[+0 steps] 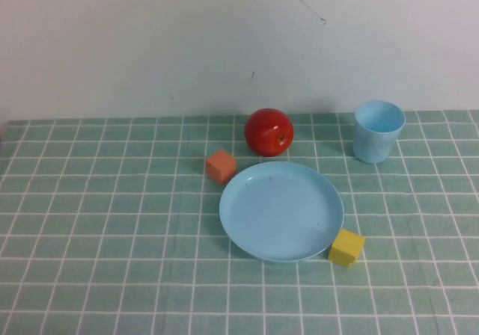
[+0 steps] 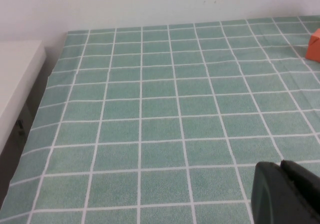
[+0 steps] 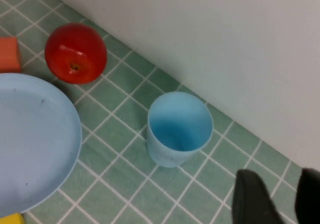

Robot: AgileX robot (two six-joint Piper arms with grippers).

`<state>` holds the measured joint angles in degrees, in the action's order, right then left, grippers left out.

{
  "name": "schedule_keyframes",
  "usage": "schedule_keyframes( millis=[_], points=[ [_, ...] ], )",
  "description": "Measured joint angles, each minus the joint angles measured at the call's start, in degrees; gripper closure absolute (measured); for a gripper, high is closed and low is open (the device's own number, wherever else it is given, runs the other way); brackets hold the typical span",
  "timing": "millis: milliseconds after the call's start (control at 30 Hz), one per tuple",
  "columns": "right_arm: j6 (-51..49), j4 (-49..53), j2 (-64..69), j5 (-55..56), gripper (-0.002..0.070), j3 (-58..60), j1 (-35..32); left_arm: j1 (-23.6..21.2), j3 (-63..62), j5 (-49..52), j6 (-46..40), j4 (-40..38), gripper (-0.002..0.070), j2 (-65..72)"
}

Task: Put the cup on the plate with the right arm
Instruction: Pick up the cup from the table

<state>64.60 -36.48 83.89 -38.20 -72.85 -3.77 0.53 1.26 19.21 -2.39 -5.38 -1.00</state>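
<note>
Your cup stands upright near the desk's far edge, toward the right, apart from the plate at mid-desk. Your right gripper hovers well away from the cup — fingers apart, holding nothing. The left gripper hangs over the left side; it is closed and empty.

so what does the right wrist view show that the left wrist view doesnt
Only the right wrist view shows the cup, upright and empty, the plate, the red apple, a sliver of the yellow block and the open right gripper.

Only the left wrist view shows the left gripper, parked over bare cloth, and a white ledge beside the table.

Both share the green checked tablecloth, the white wall and the orange block.
</note>
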Motion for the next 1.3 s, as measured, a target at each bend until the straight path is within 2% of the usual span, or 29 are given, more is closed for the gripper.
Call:
schedule_keyframes(
  millis=[67,167,267,433,633,833,1033,1300],
  points=[
    [0.5,-0.7,3.6,-2.1,0.0416,-4.1,0.0,0.0,0.0,0.0,0.0,0.0,0.0678,0.0],
    [0.6,-2.0,8.4,-3.3,0.03,-8.4,0.0,0.0,0.0,0.0,0.0,0.0,0.0678,0.0],
    [0.5,-2.8,12.8,-4.7,0.0256,-11.8,0.0,0.0,0.0,0.0,0.0,0.0,0.0678,0.0],
    [0.7,-2.9,19.4,-8.1,0.0226,-14.8,0.6,0.0,0.0,0.0,0.0,0.0,0.0678,0.0],
    [0.8,-1.4,25.7,-7.6,0.0125,-17.8,2.5,0.0,0.0,0.0,0.0,0.0,0.0678,0.0],
    [0.6,1.7,34.4,-7.4,0.0098,-26.2,4.0,0.0,0.0,0.0,0.0,0.0,0.0678,0.0],
    [-5.7,4.8,42.3,-7.6,0.0095,-34.4,4.0,0.0,0.0,0.0,0.1,0.0,0.0678,0.0],
    [-10.6,4.8,47.4,-7.8,0.0094,-38.0,4.3,0.0,0.0,0.0,0.1,0.0,0.0678,0.0]
  ],
)
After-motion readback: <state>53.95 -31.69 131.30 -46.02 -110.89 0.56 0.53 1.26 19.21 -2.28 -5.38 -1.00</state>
